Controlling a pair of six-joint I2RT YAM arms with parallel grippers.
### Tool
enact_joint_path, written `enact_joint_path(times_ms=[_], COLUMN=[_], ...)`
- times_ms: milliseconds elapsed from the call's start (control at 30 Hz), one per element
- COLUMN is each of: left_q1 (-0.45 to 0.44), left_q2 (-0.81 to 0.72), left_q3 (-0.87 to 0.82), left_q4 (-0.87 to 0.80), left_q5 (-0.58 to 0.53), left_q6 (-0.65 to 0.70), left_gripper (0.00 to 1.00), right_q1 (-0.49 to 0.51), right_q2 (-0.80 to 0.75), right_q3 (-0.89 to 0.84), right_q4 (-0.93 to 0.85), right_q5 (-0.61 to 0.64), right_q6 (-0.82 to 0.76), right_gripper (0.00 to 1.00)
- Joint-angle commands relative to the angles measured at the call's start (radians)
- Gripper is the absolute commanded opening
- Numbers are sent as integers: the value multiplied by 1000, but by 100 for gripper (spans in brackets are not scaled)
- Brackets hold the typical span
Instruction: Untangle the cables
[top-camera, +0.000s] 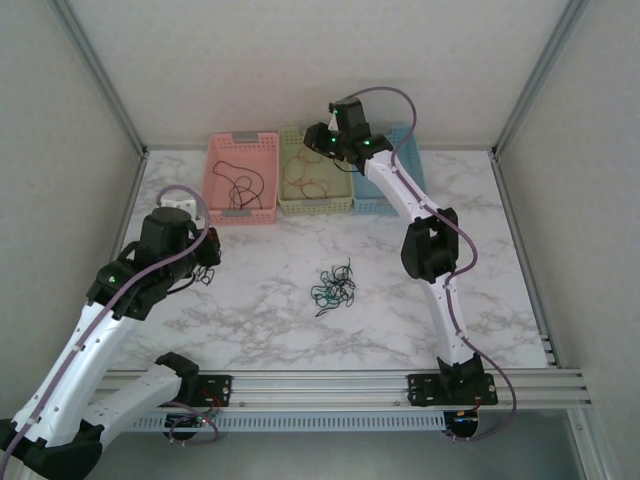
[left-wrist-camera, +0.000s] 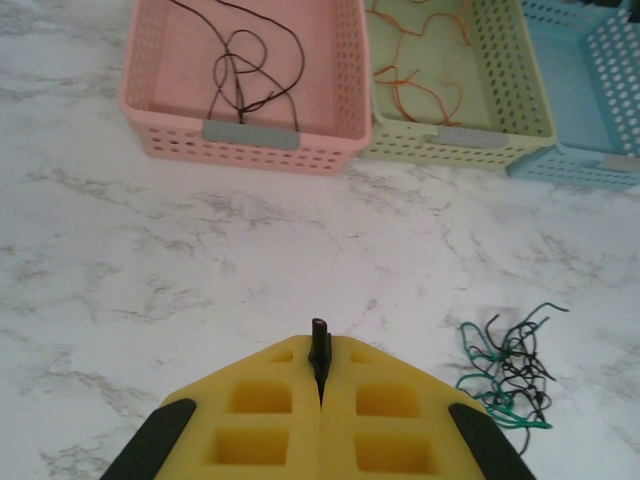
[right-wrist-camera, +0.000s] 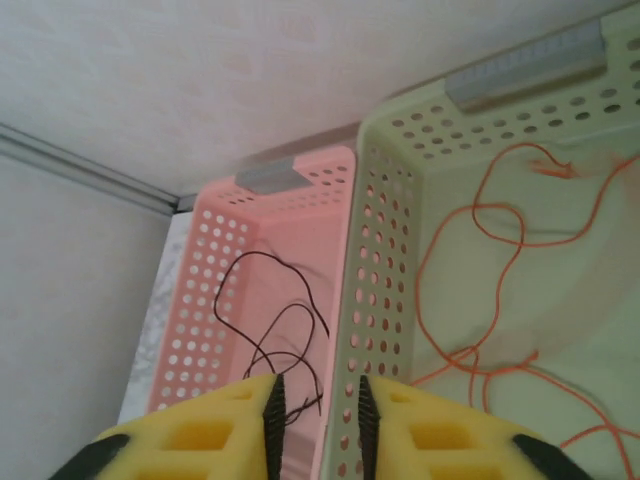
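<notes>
A small tangle of teal-green and black cables lies on the marble table; in the left wrist view the tangle is just right of my left gripper. The left gripper is shut, with a short black cable end poking out between its tips. A loose black cable lies in the pink basket. Orange cables lie in the green basket. My right gripper is open above the wall between these two baskets.
A blue basket stands right of the green one, partly under the right arm. All three baskets line the back wall. A white block is part of the left arm. Bare marble surrounds the tangle.
</notes>
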Motion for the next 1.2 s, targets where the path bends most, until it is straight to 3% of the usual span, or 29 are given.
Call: enact_joint_path(times_ms=[0, 100, 200, 367, 500, 633, 733, 867, 1167], left_q1=[6, 6, 6, 4, 4, 1, 1, 0, 0], left_q2=[0, 12, 35, 71, 104, 129, 156, 196, 208], left_q3=[-7, -4, 2, 12, 41, 53, 39, 31, 34], left_q4=[67, 124, 196, 318, 384, 423, 465, 494, 495], left_q5=[106, 175, 261, 392, 460, 451, 435, 424, 414], left_q6=[-32, -61, -96, -138, -169, -166, -157, -155, -159], left_gripper=[0, 0, 0, 0, 0, 0, 0, 0, 0], right_q1=[11, 47, 67, 75, 96, 163, 252, 355, 404], right_q2=[-86, -248, -479, -854, -1053, -1142, -1165, -1143, -1006], right_q3=[-34, -186, -485, -1009, -1260, -1366, -1421, -1399, -1268], right_q4=[-50, -15, 149, 458, 539, 544, 608, 611, 593], right_q5=[74, 130, 107, -95, -247, -286, -242, -176, -76], right_q6=[-107, -205, -208, -176, -150, -25, 73, 69, 63], right_gripper=[39, 43, 46, 46, 50, 51, 52, 52, 51])
